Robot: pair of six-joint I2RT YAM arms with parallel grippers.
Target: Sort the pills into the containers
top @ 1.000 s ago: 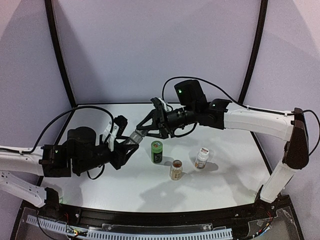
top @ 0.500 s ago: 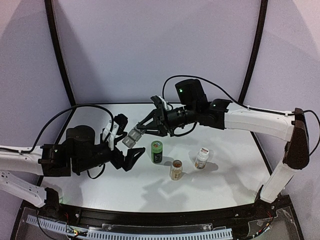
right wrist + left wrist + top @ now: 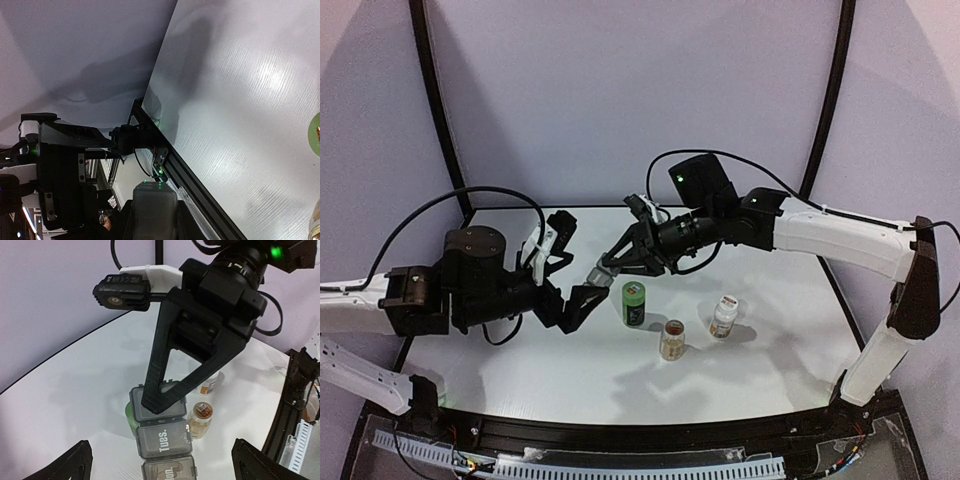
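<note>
**Change noted.** A second ago both hands met at the pill box. The left hand has since let go and drawn back, and its fingers now stand wide apart with the free end of the box between them, not gripped. The right hand has closed further and is clamped on one end compartment of the box. It carries the box alone, in the air, just up and left of the green bottle.

**Meaning for the task.** We judge the handover complete. The box is not yet on the worktop, and the lids we can see look closed. No bottle is open, so sorting proper has not begun. The freed left hand is available for a lid or a bottle.

**Count.**
- Pill box: one, grey, with three compartments in a row. The middle lid reads "Tues."; the other labels we cannot read.
- Bottles: three, all upright with caps on.
  - the green bottle
  - an amber bottle, near the green bottle, to its right and towards the arm bases
  - a white bottle, further right of the green bottle, beyond the amber one
- Loose pills: none that we can see.
- Hands: two, one empty and one loaded.
</note>
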